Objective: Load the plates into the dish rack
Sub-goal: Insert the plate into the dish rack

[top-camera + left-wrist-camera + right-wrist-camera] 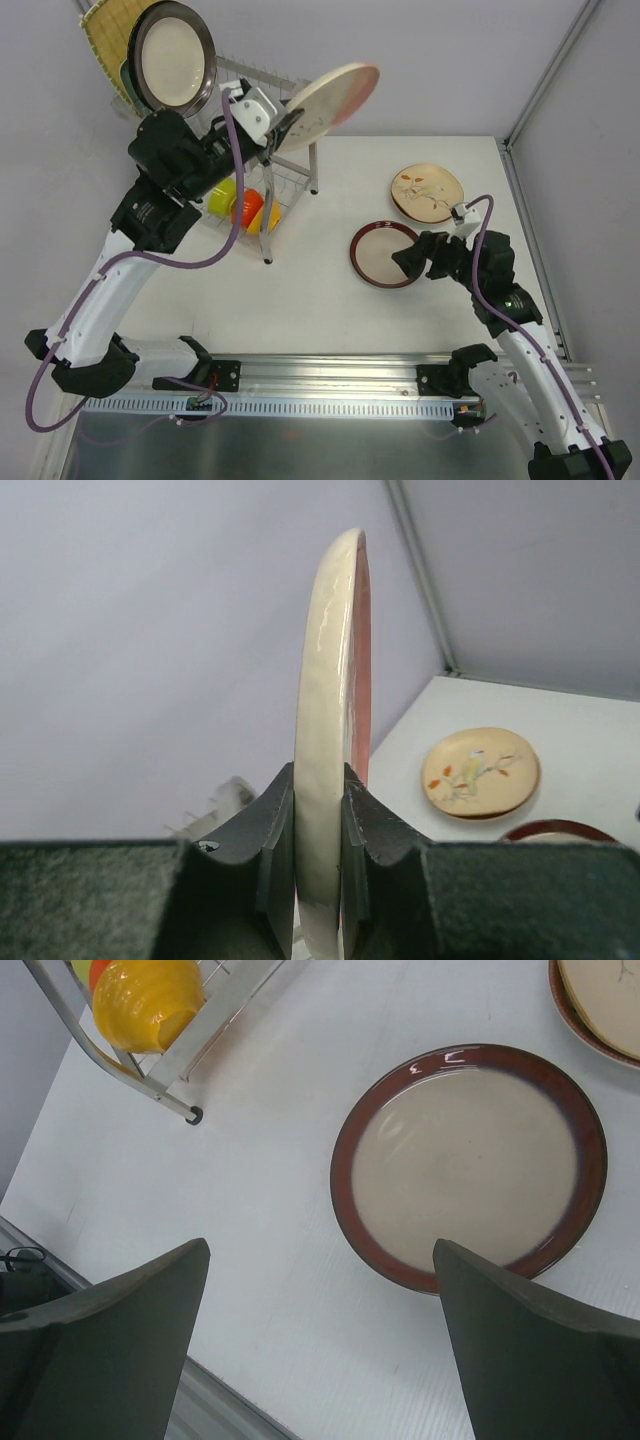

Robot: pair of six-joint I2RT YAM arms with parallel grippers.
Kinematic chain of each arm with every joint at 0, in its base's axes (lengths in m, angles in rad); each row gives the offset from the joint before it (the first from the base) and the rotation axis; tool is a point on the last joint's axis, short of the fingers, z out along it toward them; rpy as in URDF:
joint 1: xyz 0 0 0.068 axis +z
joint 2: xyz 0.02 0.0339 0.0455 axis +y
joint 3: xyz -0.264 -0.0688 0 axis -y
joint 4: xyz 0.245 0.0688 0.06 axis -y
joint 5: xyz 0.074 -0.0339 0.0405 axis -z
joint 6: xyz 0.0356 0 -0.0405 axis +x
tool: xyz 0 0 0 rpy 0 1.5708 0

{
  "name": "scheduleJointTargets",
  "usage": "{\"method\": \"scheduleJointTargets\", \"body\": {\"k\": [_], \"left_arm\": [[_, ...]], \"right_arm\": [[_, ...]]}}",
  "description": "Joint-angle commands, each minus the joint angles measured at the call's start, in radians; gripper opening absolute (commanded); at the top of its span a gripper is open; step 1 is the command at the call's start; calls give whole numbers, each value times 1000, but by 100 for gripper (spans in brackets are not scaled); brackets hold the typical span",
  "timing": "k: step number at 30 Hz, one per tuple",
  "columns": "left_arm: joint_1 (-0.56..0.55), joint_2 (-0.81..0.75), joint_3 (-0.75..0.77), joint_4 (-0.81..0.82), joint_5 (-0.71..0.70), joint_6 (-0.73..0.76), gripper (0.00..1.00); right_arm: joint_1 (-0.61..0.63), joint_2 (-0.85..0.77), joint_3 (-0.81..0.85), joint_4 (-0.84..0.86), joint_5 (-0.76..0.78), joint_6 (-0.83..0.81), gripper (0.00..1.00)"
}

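Between my right jaws it's just bare bench (280,1260); brown-rimmed plate (468,1165) sits right ahead of them, rack leg (190,1115) further front-left.

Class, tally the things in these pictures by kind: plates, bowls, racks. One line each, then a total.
Plates: 5 plainly seen (yellow woven plate and dark-rimmed plate, both racked; cream plate held aloft; floral plate; red-rimmed plate)
Bowls: 3 (yellow-green bowl, orange bowl, yellow bowl)
Dish rack: 1
Total: 9
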Motion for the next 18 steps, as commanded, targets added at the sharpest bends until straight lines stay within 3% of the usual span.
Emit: {"method": "scheduleJointTargets", "body": {"k": [1, 11, 18], "left_arm": [[125, 21, 177, 153, 74, 33, 0], [436, 170, 439, 145, 241, -85, 0], [645, 227, 459, 148, 318, -137, 0]], "right_arm": [[2, 24, 4, 53, -27, -10, 100], [2, 122, 21, 98, -93, 4, 100], [4, 166, 30, 102, -117, -1, 100]]}}
